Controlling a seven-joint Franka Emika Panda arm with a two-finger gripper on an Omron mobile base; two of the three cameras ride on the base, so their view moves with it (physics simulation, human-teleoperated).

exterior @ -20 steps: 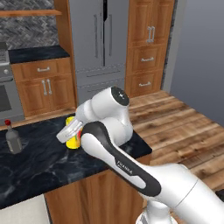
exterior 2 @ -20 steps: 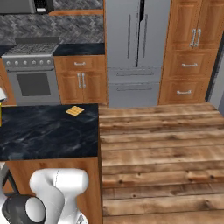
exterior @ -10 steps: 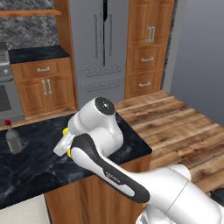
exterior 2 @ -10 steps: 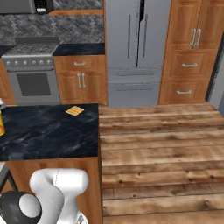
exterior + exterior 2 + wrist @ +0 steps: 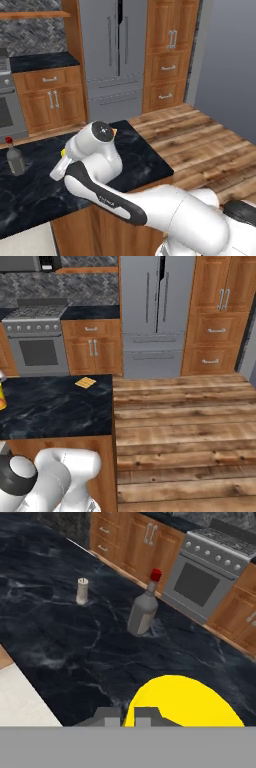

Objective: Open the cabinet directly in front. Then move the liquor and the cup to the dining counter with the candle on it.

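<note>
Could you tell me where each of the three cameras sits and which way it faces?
Left base view: behind the arm's left, facing the refrigerator over the dining counter; the white arm crosses the foreground; the liquor stands at left.
Right base view: behind the arm's right, facing the same refrigerator, the stove; an arm joint shows lower left.
Hand view: on the hand, looking along the counter at the liquor and candle; the gripper is shut on the cup.
Shared: counter, cup, stove.
</note>
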